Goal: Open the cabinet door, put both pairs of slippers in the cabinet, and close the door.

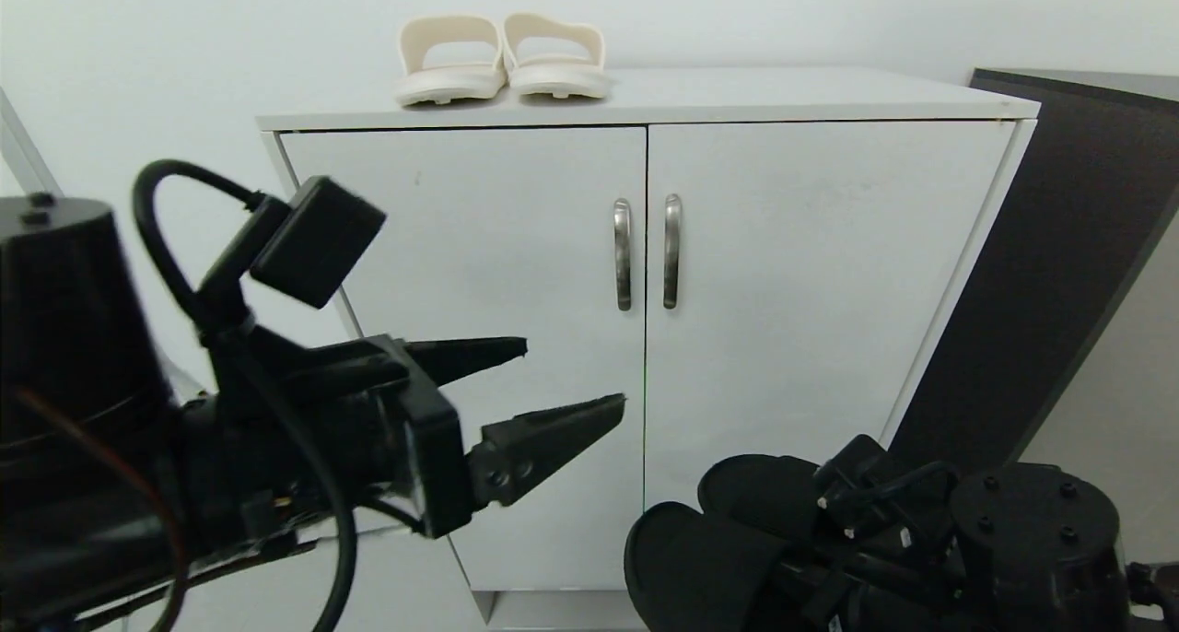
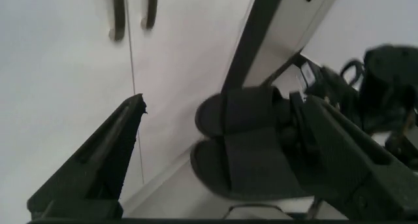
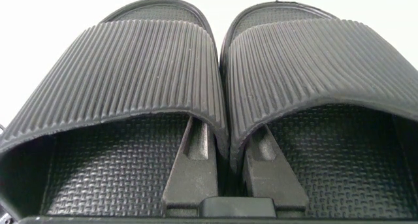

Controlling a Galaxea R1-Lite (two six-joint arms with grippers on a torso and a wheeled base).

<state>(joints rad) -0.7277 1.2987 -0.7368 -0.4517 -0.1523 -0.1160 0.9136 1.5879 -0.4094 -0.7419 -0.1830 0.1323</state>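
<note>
While the right claw (image 3: 225, 152) pinched the 2 black slippers (image 1: 728, 521) by their touching side walls, low before the shut cabinet (image 1: 811, 291), they looked light and rubbery; the left claw (image 1: 575, 371) gaped empty below the handles (image 1: 624, 254).

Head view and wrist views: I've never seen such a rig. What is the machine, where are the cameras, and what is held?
This is a two-armed robot facing a white cabinet, both doors shut. The head view looks forward from its head; each wrist view looks along one arm's gripper. The left gripper is open and empty, before the left door. The right gripper has one finger inside each of the black slippers, pinching the pair together and holding it low before the right door. The cream slippers sit on the cabinet's top.
</note>
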